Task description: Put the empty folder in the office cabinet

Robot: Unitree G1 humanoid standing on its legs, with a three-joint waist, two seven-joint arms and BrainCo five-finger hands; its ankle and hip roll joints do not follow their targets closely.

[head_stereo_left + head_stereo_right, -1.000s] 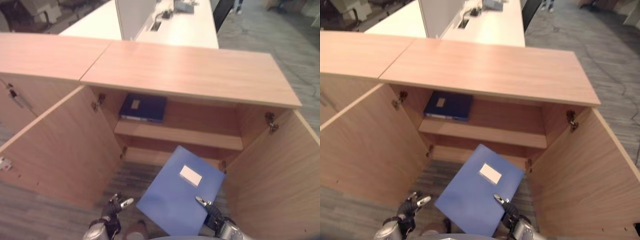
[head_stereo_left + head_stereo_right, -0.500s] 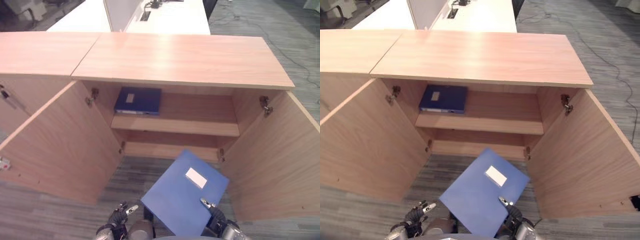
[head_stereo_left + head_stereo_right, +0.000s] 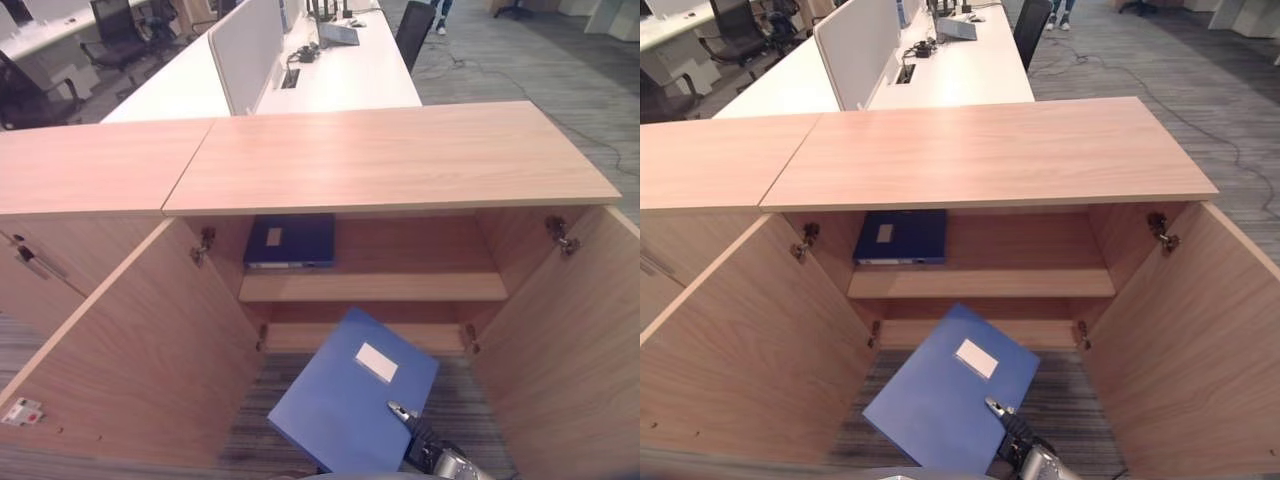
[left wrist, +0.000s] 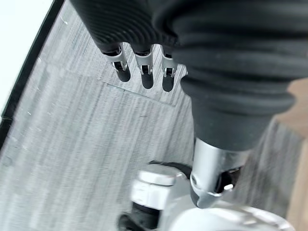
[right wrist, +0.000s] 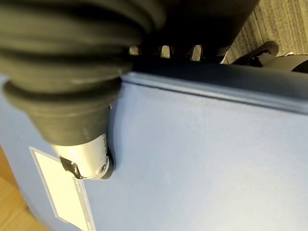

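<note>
Here the blue folder hangs tilted in front of the open cabinet, over the grey carpet, its far corner near the lower compartment's front edge and its white label facing up. The right robot hand grips the folder at its near right edge: the thumb presses on the top face close to the label, and the fingers curl over the edge to the underside, so the hand is closed on it. The left robot hand shows in its own wrist view, its fingers fairly straight and relaxed above the carpet, holding nothing.

Both doors stand wide open, the left door and the right door flanking a broad gap, and the folder sits between them, roughly midway. Inside, a shelf splits the cabinet. On its left part lies a dark blue binder, flat, with open shelf room to the binder's right. The lower compartment behind the folder looks free where it can be seen. Beyond the cabinet top lies a white tabletop with a divider panel.
</note>
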